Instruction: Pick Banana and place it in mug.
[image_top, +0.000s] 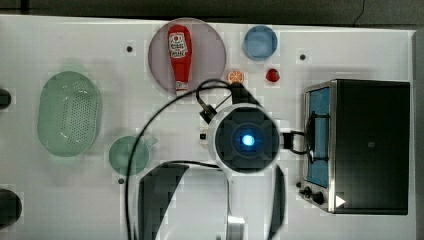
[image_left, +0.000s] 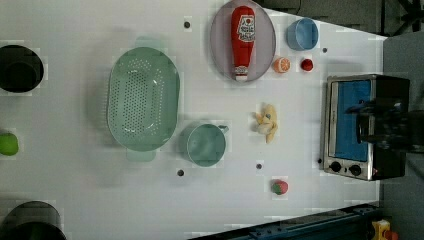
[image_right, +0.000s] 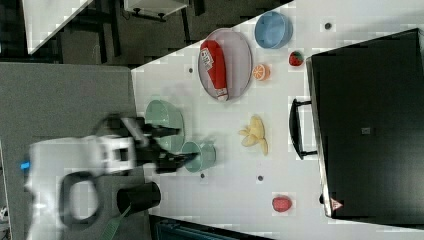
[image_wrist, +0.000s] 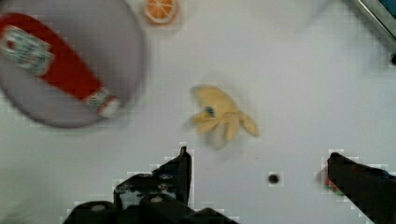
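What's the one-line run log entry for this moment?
tool: open, empty, above table | banana: on table, between mug and toaster oven, not grasped | mug: upright, nothing seen inside | step: pick pending

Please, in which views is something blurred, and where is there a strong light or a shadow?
Right view: the arm and its tool are smeared by motion, while the banana stays sharp. Wrist view: the ketchup bottle and its plate look soft and streaked. Top view: a bright blue light glows on the arm. Left view: the basket casts a faint shadow.
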